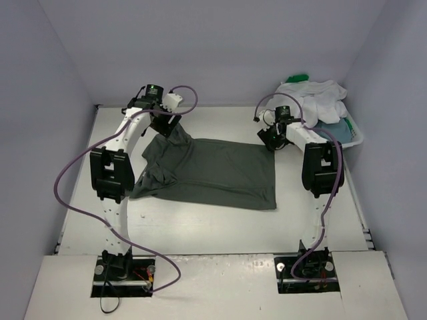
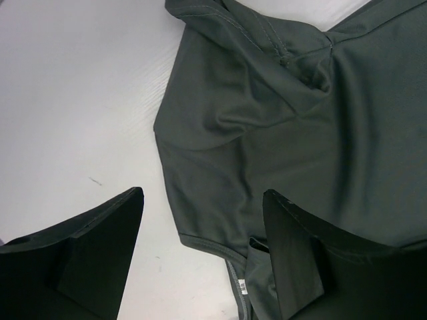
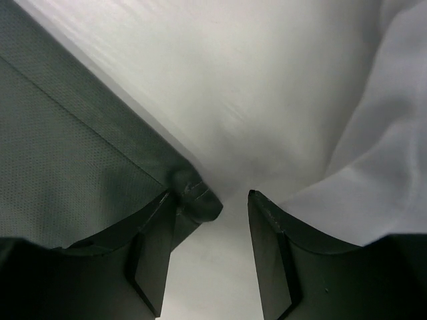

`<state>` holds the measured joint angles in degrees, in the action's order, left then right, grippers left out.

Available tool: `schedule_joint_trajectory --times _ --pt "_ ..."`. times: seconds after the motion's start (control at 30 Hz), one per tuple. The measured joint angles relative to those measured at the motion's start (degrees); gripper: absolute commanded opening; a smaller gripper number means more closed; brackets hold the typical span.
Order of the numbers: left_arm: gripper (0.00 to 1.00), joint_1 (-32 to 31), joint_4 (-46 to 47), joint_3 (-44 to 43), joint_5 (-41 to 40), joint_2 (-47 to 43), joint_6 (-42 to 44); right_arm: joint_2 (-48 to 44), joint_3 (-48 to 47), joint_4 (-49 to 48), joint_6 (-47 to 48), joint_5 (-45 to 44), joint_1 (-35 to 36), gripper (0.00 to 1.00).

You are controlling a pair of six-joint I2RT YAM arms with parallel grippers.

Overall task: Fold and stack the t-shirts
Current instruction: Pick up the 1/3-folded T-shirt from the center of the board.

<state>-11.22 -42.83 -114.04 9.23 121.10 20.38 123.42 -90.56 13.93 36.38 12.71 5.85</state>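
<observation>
On the bench: the dark grey t-shirt point(image 1: 220, 172) lies spread between the two arms. Its right half is flat; its left end, by the collar and sleeves, is bunched and creased.
In the far right corner: the white basket point(image 1: 358, 138) holds the white t-shirt point(image 1: 320, 97), with a bit of the green t-shirt point(image 1: 298, 79) behind it and the blue-grey t-shirt point(image 1: 335, 130) beneath. None of them looks folded.
Left jaws: spread wide, pinching nothing. They hang over the dark shirt's far left edge, one finger above cloth, the other above bare bench point(image 2: 80, 100).
Right jaws: spread, pinching nothing. The shirt's far right hem corner point(image 3: 197, 200) lies against the inner face of one finger, with bare bench in the gap.
Step in hand: most likely laying the dark shirt flat before its first fold, so the task is barely begun.
How to do it well: clear the bunched left end first. Pinch a single layer at the sleeve or shoulder edge and draw it outward, low over the bench, so the flat half does not drag along. Take the right corner squarely on the hem.
Risk: white cloth hangs just beside the right jaws and could get caught with the corner.
</observation>
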Motion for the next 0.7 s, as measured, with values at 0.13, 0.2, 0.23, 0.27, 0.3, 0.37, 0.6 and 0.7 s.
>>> schedule_joint_trajectory --times 0.13,0.2,0.23,0.27,0.3,0.37,0.6,0.7 --pt "0.67 0.0 -0.87 -0.7 0.79 1.46 -0.28 0.02 -0.68 0.2 0.04 0.76 -0.96 0.44" --pt "0.67 0.0 -1.14 -0.74 1.11 1.79 -0.42 0.2 -0.68 0.48 0.07 1.03 -1.07 0.44" --pt "0.67 0.0 -1.27 -0.83 1.27 1.92 -0.5 0.24 -0.68 0.48 0.07 1.22 -1.18 0.44" --pt "0.67 0.0 -1.33 -0.83 1.33 1.97 -0.52 0.24 -0.68 0.5 0.15 1.33 -1.31 0.44" --pt "0.67 0.0 -1.42 -0.83 1.42 1.97 -0.52 0.24 -0.68 0.55 0.26 1.42 -1.31 0.44" --pt "0.67 0.0 -1.62 -0.98 1.49 2.01 -0.52 0.24 -0.68 0.63 0.52 1.79 -1.33 0.44" --pt "0.67 0.0 -1.75 -1.05 1.46 2.12 -0.5 0.26 -0.2 0.68 1.16 3.41 -1.44 0.38" --pt "0.67 0.0 -1.92 -1.46 1.44 2.67 -0.46 0.33 -0.09 0.74 1.38 4.63 -1.7 0.32"
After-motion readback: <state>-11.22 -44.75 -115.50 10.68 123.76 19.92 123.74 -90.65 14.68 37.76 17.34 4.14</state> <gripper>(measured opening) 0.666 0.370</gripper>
